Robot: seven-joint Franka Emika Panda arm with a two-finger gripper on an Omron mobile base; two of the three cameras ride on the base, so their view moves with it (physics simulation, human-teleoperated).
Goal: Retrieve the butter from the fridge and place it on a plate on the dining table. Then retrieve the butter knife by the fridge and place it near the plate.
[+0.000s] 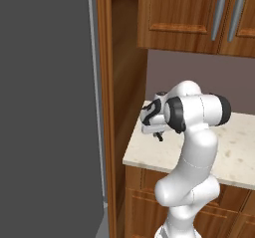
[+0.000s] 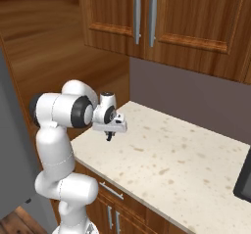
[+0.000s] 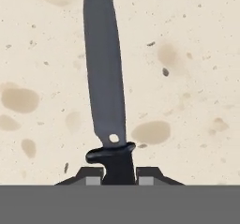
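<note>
Nearest the hand camera, the gripper at the bottom centre of the hand view is pinched on the black handle of the knife. Its long axis runs almost straight up that frame, with the grey blade pointing to the top edge and leaning slightly left, over the speckled counter. At the left of the left base view stands the grey fridge. Brown cabinets fill the top of the right base view. At centre left of that view the gripper hangs over the counter; the knife is too small to make out there.
</note>
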